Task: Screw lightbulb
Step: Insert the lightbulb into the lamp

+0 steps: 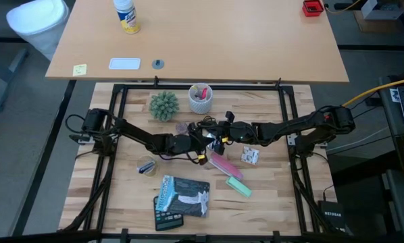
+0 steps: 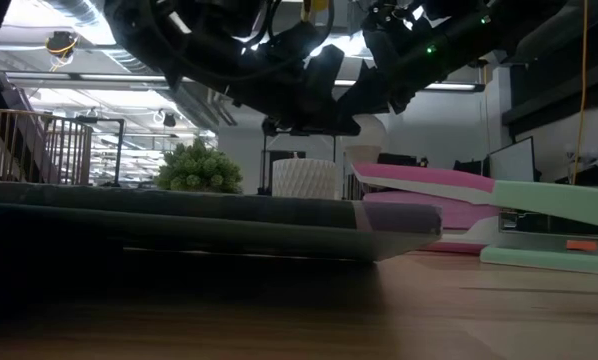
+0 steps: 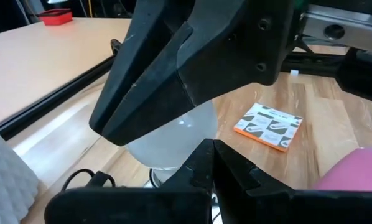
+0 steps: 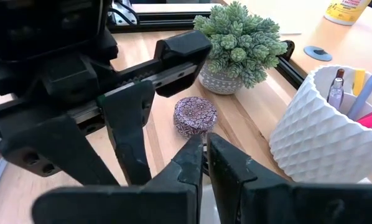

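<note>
The frosted-white lightbulb (image 3: 173, 140) stands upright on its fixture in the middle of the table. My right gripper (image 1: 221, 133) comes in from the table's right and is shut on nothing. My left gripper (image 1: 203, 140) comes in from the left, tip to tip with the right one. It is shut near the bulb's glass. The fixture (image 2: 309, 126), a dark disc with a black cord (image 3: 86, 179), stands on the table. A silvery part (image 3: 156, 177) shows right under the bulb's glass. Whether the bulb's base sits in the fixture is hidden. My left gripper has its fingers (image 3: 198, 168) closed together on nothing near the bulb's glass, about level, coming from the table's left. The fixture stands on the table. My right gripper has its two fingers (image 3: 142, 81) closed together, with the bulb outside them. The fingers come about level from the table's right. The bulb is not lifted, its narrow end down toward the fixture.
A potted plant (image 1: 164, 105), a white cup of pens (image 1: 200, 98) and a small patterned tin (image 4: 195, 116) stand just beyond the grippers. A pink stapler (image 1: 223, 165), a green stapler (image 1: 239, 187), an orange-and-white pad (image 3: 270, 126) and a dark packet (image 1: 182, 196) lie nearer.
</note>
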You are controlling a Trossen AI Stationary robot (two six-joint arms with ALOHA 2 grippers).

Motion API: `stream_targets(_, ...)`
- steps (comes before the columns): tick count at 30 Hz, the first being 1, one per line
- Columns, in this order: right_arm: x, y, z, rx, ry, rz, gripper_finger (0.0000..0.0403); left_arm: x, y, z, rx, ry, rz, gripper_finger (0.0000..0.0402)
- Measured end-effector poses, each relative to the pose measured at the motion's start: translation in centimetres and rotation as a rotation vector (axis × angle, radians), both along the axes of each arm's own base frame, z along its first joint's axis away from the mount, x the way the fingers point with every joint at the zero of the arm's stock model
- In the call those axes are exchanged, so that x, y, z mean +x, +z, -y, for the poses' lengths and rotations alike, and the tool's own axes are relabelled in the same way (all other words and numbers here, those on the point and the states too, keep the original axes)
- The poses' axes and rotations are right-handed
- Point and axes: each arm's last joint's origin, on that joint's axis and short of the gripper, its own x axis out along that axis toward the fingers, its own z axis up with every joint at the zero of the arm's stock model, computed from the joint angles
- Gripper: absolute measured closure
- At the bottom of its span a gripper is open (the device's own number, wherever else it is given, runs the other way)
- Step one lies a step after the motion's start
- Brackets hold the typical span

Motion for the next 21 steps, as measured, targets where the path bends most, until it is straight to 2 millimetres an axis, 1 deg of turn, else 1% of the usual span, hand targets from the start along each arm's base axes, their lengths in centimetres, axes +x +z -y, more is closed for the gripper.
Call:
stream_targets(13,0.0,0.0,0.0,0.0,0.001,-0.003,0.0375,-0.4,-0.2,0.3,0.065,0.183,-0.029,0.0401)
stream_targets(21,0.0,0.0,-0.1,0.006,0.011,-0.001,0.0375,-0.4,-0.2,-1.1,0.082,0.228,-0.036,0.0401)
